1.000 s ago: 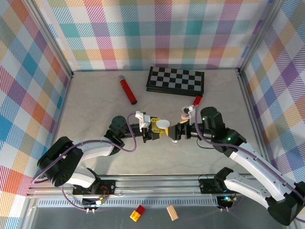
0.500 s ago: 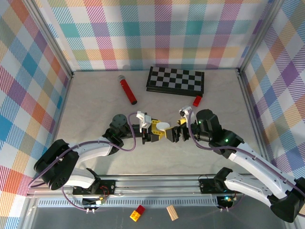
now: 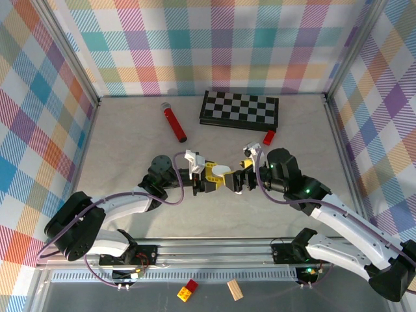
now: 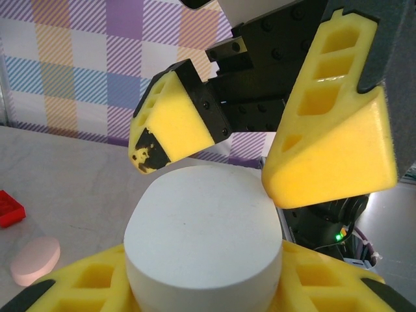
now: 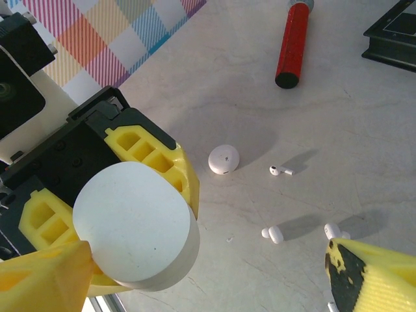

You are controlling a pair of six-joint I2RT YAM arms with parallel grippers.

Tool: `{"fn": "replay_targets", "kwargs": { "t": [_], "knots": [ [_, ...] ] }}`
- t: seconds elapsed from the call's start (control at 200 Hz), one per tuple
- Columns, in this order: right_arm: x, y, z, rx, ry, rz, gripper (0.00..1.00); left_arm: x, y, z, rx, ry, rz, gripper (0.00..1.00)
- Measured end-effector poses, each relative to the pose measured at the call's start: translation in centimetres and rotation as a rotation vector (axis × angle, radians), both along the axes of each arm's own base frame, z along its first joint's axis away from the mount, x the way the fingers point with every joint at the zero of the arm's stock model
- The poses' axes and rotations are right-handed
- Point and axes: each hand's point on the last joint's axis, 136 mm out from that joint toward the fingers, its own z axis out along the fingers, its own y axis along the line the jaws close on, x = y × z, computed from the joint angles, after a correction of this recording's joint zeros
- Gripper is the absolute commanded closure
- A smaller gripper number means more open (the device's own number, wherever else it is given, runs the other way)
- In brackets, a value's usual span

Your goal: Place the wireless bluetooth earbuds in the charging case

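Left jaws part-closed, pinching the white oval case [image 4: 205, 227] by its sides, above the desk [image 5: 364, 130]. Case lid shut; contents hidden. Right jaws spread wide, one finger at the case's edge, the other well off to the side; contact cannot be told. At least three white earbuds [image 5: 281, 171] lie loose on the desk, near a small round case [image 5: 223, 159], also shut.
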Motion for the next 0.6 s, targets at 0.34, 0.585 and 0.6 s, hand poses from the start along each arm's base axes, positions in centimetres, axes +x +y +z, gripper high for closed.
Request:
{"fn": "replay_targets", "kwargs": {
  "t": [0.34, 0.585, 0.6],
  "knots": [
    [0.32, 0.13, -0.16, -0.008, -0.006, -0.007, 0.09, 0.17, 0.06, -0.29, 0.009, 0.025, 0.009, 0.61],
    [0.51, 0.21, -0.22, -0.013, -0.013, -0.008, 0.09, 0.31, 0.14, -0.39, 0.013, 0.029, 0.013, 0.61],
    [0.5, 0.22, -0.22, -0.014, -0.014, -0.006, 0.09, 0.31, 0.14, -0.4, 0.013, 0.029, 0.013, 0.61]
  ]
}}
